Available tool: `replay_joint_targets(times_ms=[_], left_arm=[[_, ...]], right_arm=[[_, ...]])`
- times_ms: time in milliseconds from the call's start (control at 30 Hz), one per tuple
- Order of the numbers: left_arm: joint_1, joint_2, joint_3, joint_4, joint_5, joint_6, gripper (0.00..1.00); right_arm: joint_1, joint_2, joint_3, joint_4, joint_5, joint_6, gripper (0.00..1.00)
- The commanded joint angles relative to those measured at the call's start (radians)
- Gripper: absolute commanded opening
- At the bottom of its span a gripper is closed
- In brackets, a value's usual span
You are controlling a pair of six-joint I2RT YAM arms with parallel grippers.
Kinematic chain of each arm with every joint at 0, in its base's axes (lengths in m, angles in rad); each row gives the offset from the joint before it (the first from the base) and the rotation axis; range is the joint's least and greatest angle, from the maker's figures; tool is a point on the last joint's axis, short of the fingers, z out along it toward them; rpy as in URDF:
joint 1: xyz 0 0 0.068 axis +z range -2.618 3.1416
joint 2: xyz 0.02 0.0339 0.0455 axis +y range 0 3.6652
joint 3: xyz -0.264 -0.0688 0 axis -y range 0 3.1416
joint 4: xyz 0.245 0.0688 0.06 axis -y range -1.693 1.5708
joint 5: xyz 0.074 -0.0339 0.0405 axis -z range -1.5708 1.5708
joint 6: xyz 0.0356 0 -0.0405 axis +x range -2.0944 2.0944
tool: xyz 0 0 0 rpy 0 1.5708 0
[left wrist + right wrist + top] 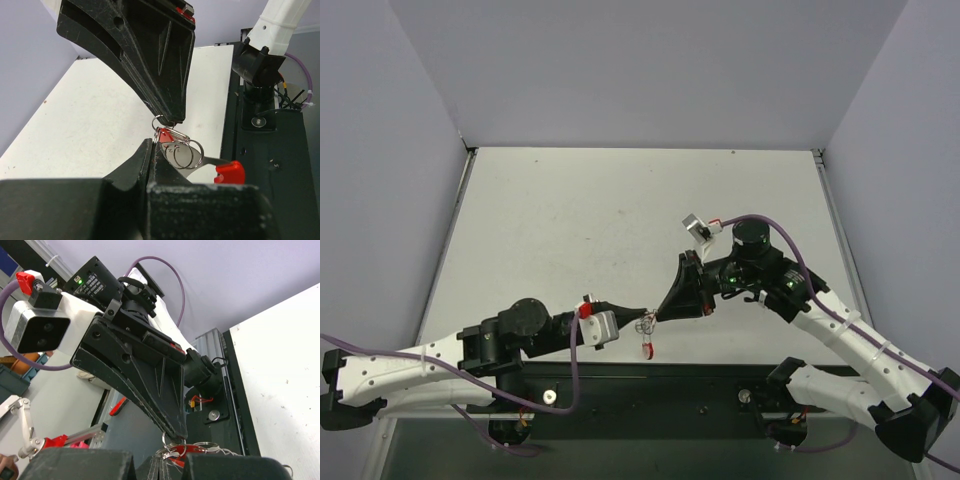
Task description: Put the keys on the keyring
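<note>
The keyring (pixel 644 323) is a bunch of thin silver wire rings round a red clip, held in the air between the two gripper tips near the table's front edge. My left gripper (pixel 642 311) is shut on one ring from the left. My right gripper (pixel 662 317) is shut on another from the right. In the left wrist view the rings (pixel 186 152) and the red clip (pixel 166 134) sit at my shut fingertips (pixel 152 145), with the right gripper (pixel 172 119) above. A small red tag, the key (pixel 647 348), hangs below on a silver blade (pixel 230 172). The right wrist view shows the rings (pixel 176 452).
The white table (pixel 620 220) is walled at the back and both sides. A black base strip (pixel 650 385) with the arm mounts runs along the near edge, just below the held bunch. The right arm's base (pixel 257 65) stands well to the right of the bunch.
</note>
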Motion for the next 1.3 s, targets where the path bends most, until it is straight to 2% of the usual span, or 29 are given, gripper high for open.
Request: replay_joint_targets(times_ms=[0, 767, 900, 1067, 1267], left_arm=[[-0.004, 0.011, 0.045, 0.081, -0.025, 0.006, 0.0], [-0.004, -0.061, 0.028, 0.047, 0.047, -0.026, 0.0], [-0.004, -0.051, 0.03, 0.017, -0.063, -0.06, 0.0], [-0.004, -0.071, 0.038, -0.055, -0.143, -0.093, 0.0], [-0.004, -0.135, 0.021, -0.06, -0.174, -0.103, 0.0]], right_arm=[[0.027, -0.018, 0.041, 0.076, -0.003, 0.03, 0.0], [0.024, -0.009, 0.02, 0.095, -0.035, -0.039, 0.0], [-0.003, 0.015, -0.015, 0.07, -0.006, -0.064, 0.0], [-0.034, 0.067, -0.086, -0.051, 0.139, -0.146, 0.0], [-0.031, 0.265, -0.107, -0.155, 0.346, -0.217, 0.0]])
